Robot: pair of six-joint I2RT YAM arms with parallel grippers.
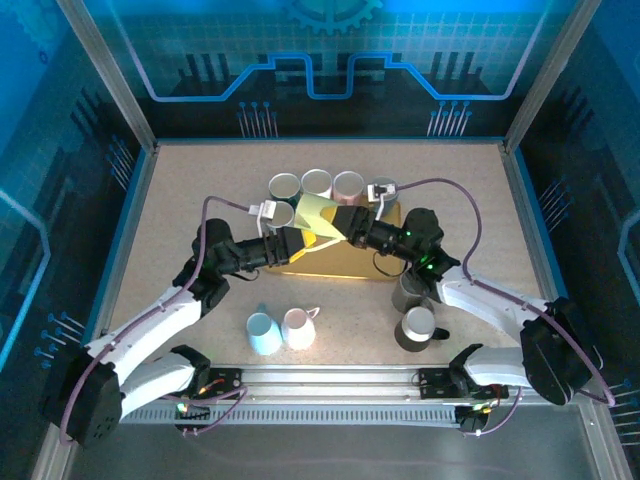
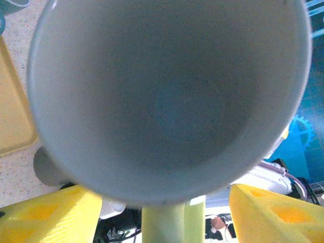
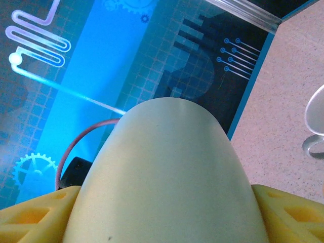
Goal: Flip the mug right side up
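1. Step in hand, as I judge it: a mid-air pass of the pale yellow-green mug (image 1: 317,213) from one arm to the other, partway through the turn; the mug is off the tabletop (image 1: 180,210), lying roughly on its side between the two arms and above the yellow tray (image 1: 345,265).
2. The right pincer (image 1: 347,222) has the mug; in its wrist view the rounded body sits squarely between the two yellow fingers (image 3: 35,212), pressed by both, the jaws fairly wide around it.
3. The left pincer (image 1: 296,240) faces straight into the mug's open mouth; its yellow fingers (image 2: 45,212) stand either side of the green handle (image 2: 167,223), just below the rim; whether they already bear on the mug I cannot tell.
4. Next move, by my reckoning: the left pincer must grip the wall or handle firmly before the right lets go; then the wrist should roll until the mouth points up, and the base go down on bare tabletop, clear of the pale blue mug (image 1: 263,333) and white mug (image 1: 299,327) nearer the arm bases.
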